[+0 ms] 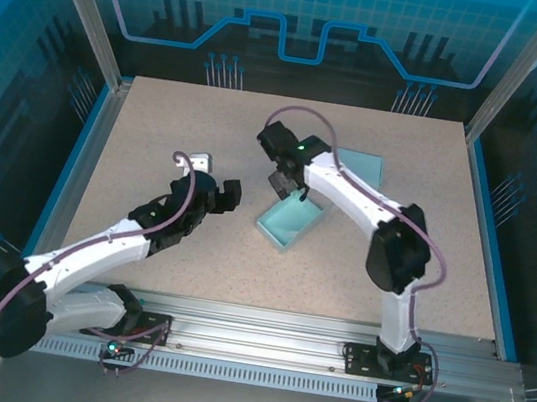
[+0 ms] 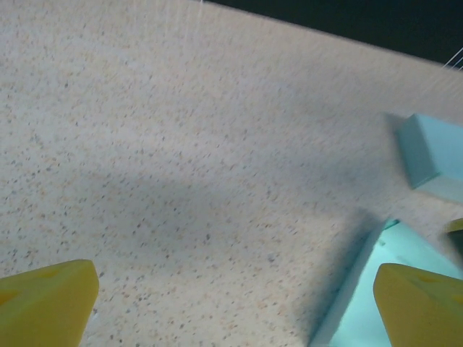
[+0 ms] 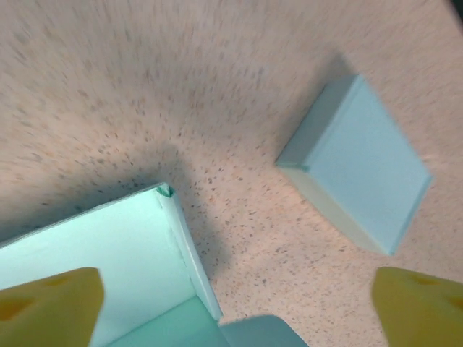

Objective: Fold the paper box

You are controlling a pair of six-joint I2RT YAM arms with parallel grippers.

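The paper box (image 1: pixel 290 223) sits near the middle of the table (image 1: pixel 159 124) with its open side up. Its long side runs from near-left to far-right. The right gripper (image 1: pixel 287 182) hangs over the far end of the box with its yellow fingers (image 3: pixel 51 307) wide apart, and the left gripper (image 1: pixel 221 194) is just left of the box, spread wide too. A second blue box (image 1: pixel 360 164) lies flat a bit farther back on the right, apart from the first one.

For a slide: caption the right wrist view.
Open right gripper over the open box; a second box apart on the table.
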